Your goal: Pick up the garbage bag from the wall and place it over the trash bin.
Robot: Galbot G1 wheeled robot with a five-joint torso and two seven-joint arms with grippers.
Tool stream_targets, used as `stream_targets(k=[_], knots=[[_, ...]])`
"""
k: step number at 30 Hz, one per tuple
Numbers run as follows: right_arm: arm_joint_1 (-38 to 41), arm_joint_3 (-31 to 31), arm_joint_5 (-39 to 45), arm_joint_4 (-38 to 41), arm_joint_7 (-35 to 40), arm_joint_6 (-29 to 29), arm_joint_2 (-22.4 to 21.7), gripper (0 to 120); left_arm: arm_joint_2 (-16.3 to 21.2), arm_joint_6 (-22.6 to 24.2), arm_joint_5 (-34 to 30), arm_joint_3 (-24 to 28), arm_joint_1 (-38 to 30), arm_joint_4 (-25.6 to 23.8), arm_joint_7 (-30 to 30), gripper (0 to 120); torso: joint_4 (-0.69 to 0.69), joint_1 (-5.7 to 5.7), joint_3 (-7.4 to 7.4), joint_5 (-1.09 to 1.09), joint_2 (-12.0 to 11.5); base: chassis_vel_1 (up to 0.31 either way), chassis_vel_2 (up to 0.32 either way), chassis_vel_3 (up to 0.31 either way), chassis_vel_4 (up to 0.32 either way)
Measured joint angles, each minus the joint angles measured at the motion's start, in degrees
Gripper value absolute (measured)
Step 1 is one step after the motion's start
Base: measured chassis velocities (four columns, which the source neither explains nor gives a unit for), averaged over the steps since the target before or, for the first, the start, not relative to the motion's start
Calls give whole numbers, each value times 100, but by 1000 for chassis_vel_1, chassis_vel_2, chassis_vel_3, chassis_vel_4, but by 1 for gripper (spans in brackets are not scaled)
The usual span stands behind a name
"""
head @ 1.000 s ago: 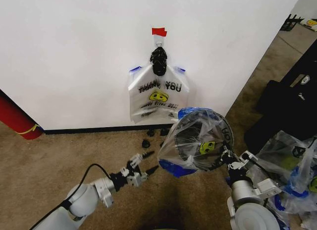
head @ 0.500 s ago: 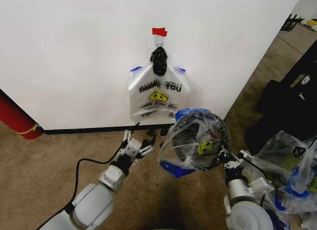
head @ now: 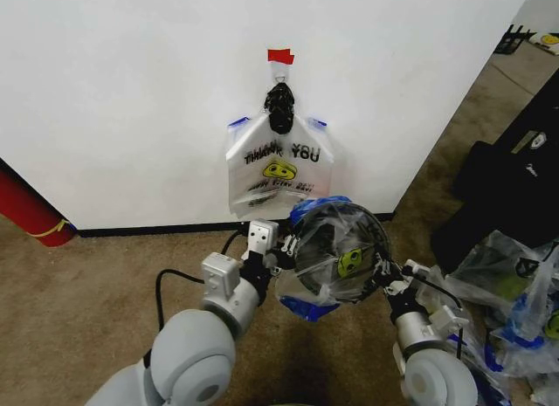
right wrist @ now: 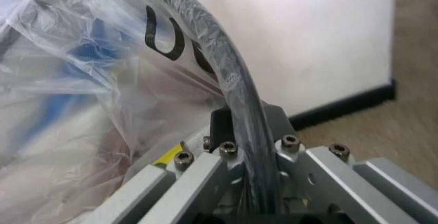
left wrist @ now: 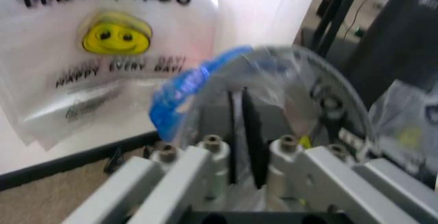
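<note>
Already the right end effector [right wrist: 239,170] is clamped on the rim of the trash bin [head: 336,249], held tilted off the floor just below the garbage bag [head: 279,166] hanging on the wall [head: 131,92]; the left end effector [left wrist: 243,147] sits at the bin's bag-covered rim, fingers nearly together; better it close squarely on film alone.

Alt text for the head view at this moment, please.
Both grippers meet at the trash bin, held tilted off the carpet with a garbage bag draped over it: the right gripper clamps its rim, the left gripper is at the opposite side. More bags hang on the wall behind.
</note>
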Motion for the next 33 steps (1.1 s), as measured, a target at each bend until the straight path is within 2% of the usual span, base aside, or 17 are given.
stream_targets(k=[2,8,16,19,20,23,27,33], knots=[[60,15,-121,-107,-307,97,0,0,-3,127,109,139,-7,34,-87,0,0,0,0,0,0,0,0,0,0],[174,15,-357,-327,-807,279,46,0,1,434,388,559,-131,175,-411,0,-1,0,0,-1,0,0,0,0,0],[174,-72,-573,-386,-875,471,194,0,25,776,481,1040,-422,390,-711,0,0,0,0,-1,0,0,0,0,0],[157,-108,-678,-369,-899,513,247,0,-33,800,483,1220,-564,656,-810,0,-1,0,0,-1,0,0,0,0,0],[143,-123,-746,-334,-957,556,255,0,-177,800,367,1332,-728,1015,-977,0,0,0,0,-1,0,0,0,0,0],[131,-132,-750,-314,-962,597,265,0,-369,795,298,1394,-873,1378,-1147,0,-1,0,0,-1,0,0,0,0,0],[105,-176,-789,-301,-962,641,339,0,-547,787,299,1428,-980,1670,-1287,0,-1,0,0,-1,0,0,0,0,0],[72,-225,-899,-304,-962,730,444,0,-656,778,459,1482,-1001,1841,-1333,0,0,0,0,0,0,0,0,0,0]])
